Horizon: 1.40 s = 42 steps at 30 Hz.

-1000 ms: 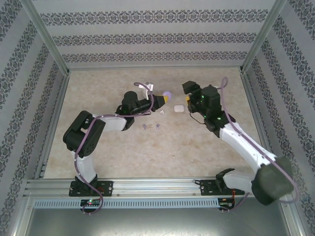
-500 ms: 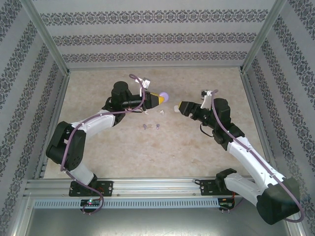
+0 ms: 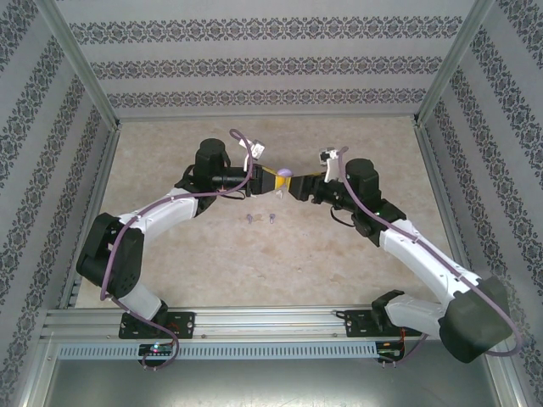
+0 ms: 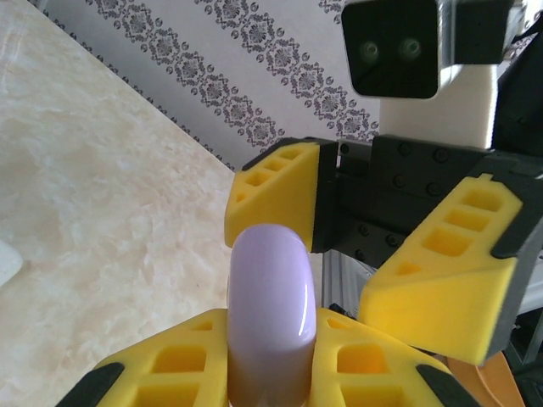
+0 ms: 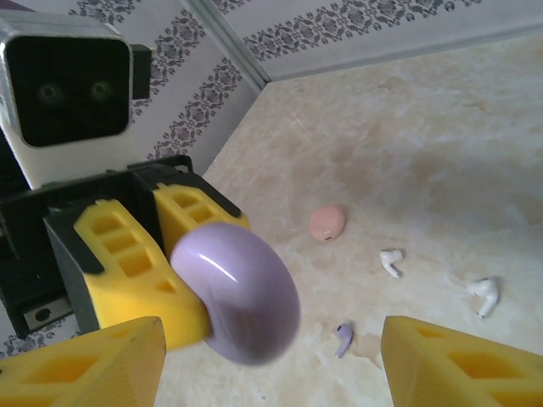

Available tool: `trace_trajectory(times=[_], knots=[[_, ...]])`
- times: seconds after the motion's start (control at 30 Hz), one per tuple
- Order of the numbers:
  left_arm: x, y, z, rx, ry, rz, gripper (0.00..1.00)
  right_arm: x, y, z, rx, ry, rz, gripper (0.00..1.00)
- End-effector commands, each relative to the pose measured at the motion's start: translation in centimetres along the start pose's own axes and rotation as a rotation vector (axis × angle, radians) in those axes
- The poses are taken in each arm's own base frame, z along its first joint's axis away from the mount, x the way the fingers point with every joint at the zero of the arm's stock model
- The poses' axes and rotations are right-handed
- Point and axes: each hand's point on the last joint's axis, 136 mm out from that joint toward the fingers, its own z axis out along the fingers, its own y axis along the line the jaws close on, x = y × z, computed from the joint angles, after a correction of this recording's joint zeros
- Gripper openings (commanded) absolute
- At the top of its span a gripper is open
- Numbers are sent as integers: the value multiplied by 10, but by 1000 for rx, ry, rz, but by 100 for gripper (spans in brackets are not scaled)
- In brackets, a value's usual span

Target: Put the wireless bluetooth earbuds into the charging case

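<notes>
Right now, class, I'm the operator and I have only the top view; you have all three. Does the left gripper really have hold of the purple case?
Observer: Yes. In the left wrist view the left gripper is shut on the purple case, whose rounded end sticks out past the fingers.
Operator: And the right gripper?
Observer: The right gripper is open, with one jaw on each side of the case's free end and neither closed on it.
Operator: Is there anything on the table by that gripper?
Observer: In the right wrist view a pink case lies on the table, with a white earbud close by.
</notes>
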Motion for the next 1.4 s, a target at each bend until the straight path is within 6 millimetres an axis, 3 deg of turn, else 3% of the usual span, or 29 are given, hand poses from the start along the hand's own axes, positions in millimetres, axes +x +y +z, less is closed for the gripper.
trace_trajectory(times=[0.0,0.13,0.3,0.4,0.57,0.73,0.87,1.1,1.37], knots=[[-11,-24,-1,48,0,70,0,-18,11,5,-27,-39,-51,66],[-14,-31,-3,58,-6,88,0,-13,-9,9,24,-29,-29,62],[-18,-44,-7,70,-20,117,0,-2,-51,5,108,-29,51,56],[-20,-49,-8,75,-24,129,0,3,-64,3,127,-29,85,55],[-20,-47,-7,66,-28,133,0,-1,-46,-11,81,-47,83,55],[-19,-43,-3,84,-28,118,0,-8,-3,-30,-65,-62,44,55],[-18,-42,0,92,-27,113,0,-12,19,-31,-135,-49,14,54],[-19,-43,3,92,-33,113,0,-13,27,-17,-152,-30,2,46],[-20,-46,3,100,-30,117,0,-14,10,-9,-101,-42,15,37]])
